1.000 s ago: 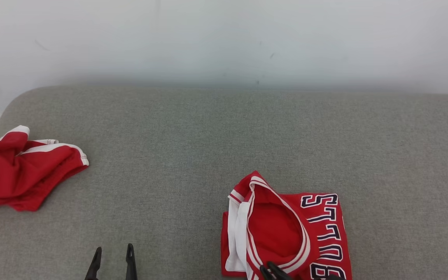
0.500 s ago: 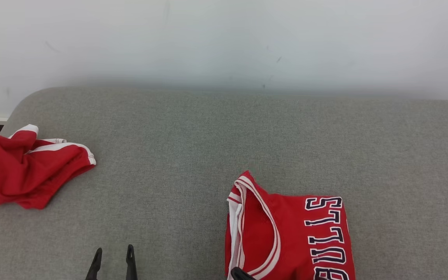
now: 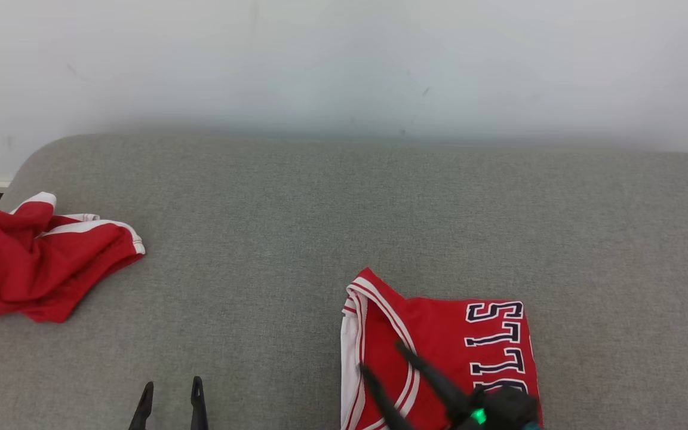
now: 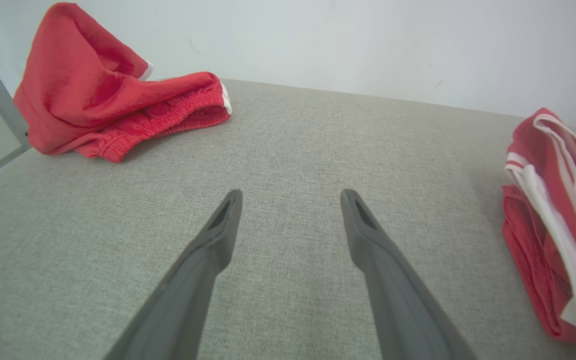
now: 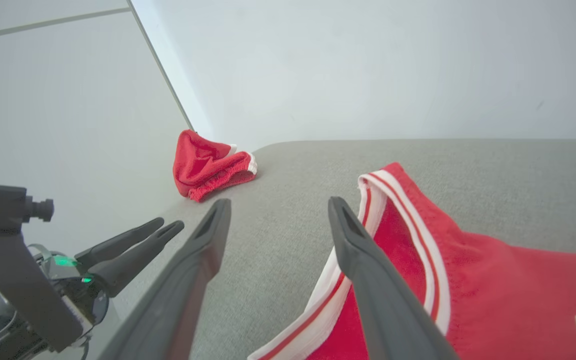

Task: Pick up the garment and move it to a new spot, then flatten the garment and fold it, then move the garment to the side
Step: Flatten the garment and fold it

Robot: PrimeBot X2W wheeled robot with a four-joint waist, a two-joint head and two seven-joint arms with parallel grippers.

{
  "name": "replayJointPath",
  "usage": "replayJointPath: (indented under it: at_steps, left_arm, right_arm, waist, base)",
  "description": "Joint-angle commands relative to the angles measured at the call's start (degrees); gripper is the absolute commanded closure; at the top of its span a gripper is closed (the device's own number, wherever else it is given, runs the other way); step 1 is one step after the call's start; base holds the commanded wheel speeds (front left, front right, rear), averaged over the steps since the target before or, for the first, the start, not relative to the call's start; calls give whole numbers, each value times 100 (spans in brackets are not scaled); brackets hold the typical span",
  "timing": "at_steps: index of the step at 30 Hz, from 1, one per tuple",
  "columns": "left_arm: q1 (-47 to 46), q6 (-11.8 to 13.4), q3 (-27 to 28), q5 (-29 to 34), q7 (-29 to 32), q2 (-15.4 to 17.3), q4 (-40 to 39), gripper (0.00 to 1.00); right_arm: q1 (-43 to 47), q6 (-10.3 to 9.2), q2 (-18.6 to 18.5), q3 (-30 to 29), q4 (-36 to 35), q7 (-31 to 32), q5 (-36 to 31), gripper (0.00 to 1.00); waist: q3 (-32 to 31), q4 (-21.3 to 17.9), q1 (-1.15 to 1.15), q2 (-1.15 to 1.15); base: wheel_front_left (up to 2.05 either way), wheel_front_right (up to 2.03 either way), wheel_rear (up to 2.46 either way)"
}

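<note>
Up from the bottom edge has come the right gripper (image 3: 381,356), and it has let go of the red jersey (image 3: 457,334). Its two dark fingers are spread wide, with nothing between them. A second ago the jersey's neck hole gaped open. Now it is narrower.

The jersey is folded and sits on the near right part of the grey cushion (image 3: 320,227). White and red stripes run along its left edge, and dark blue letters (image 3: 493,334) run sideways down its right side. In the right wrist view, one finger is over the jersey's striped edge and the other is over the bare cushion. I cannot tell if they touch the cloth.

The left gripper (image 3: 172,383) is at the near left. It is open too and holds nothing. It has not moved.

Red shorts (image 3: 33,263) lie in a bunch at the far left of the cushion, well apart from the jersey. A white wall (image 3: 344,60) is behind.
</note>
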Motion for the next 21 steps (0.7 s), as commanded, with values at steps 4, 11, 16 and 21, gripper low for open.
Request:
replayJointPath:
  at_steps: [4,11,16,21]
  left_arm:
    - [57,20,35,-18,-13,11,-48,0]
    - [55,38,8,0,-13,12,-88,0]
    - [33,54,13,2,-13,12,-132,0]
    - [32,69,38,4,-13,13,-187,0]
  right_arm:
    - [215,-13,27,-866,-274,-4,-140,0]
    - [540,-13,193,-2364,-606,-5,-419,0]
    - [788,-13,300,-2881,-624,-6,-509,100]
    - [814,-13,359,-2935,-377,-5,-601,100]
  waist:
    - [15,-80,0,0]
    - [13,-153,0,0]
    - [38,-183,0,0]
    - [104,-231,0,0]
  base:
    - [0,0,0]
    - [0,0,0]
    - [0,0,0]
    - [0,0,0]
